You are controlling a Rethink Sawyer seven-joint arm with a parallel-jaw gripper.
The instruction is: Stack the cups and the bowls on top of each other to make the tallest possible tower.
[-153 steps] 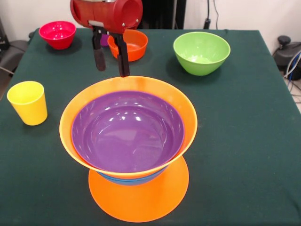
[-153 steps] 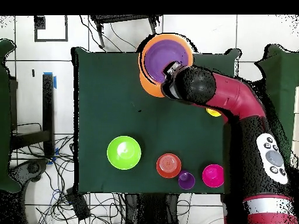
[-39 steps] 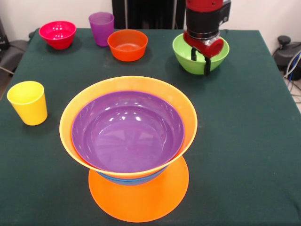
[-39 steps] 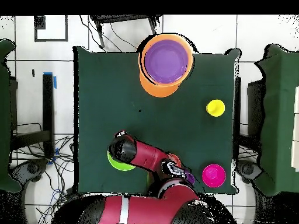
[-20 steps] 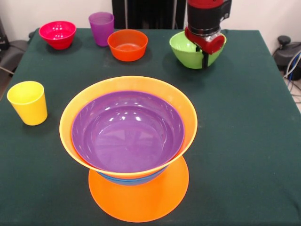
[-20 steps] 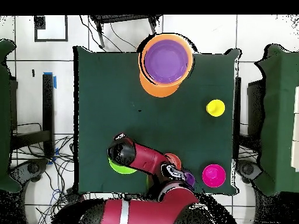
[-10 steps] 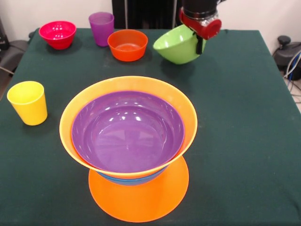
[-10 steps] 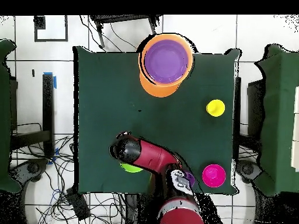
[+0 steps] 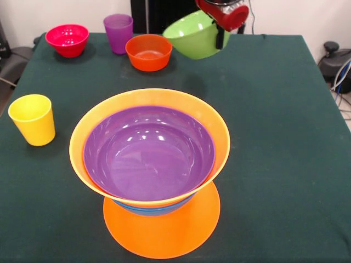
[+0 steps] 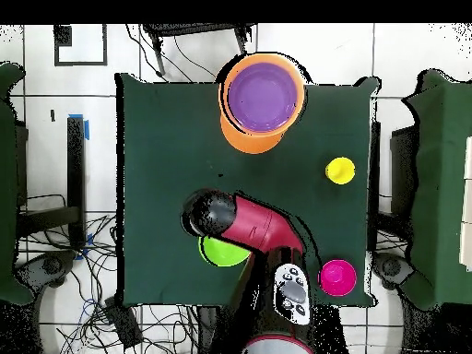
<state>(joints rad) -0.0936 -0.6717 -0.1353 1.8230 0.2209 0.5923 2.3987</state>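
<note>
A: Left of centre, the tower (image 9: 149,159), resting on the counter (image 9: 285,137). Right, above the far side, green bowl (image 9: 191,38): probably light, stiff, glossy, slippery; best pinched at the rim.

B: Gripper (image 9: 220,39): jaws pinching that rim, bowl tilted, lifted clear.

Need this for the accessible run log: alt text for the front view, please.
The gripper holds a tilted green bowl by its rim, lifted above the dark green table. In front stands the tower: a purple bowl nested in a large orange bowl on an orange base. A yellow cup, pink-red bowl, purple cup and orange-red bowl sit apart.
</note>
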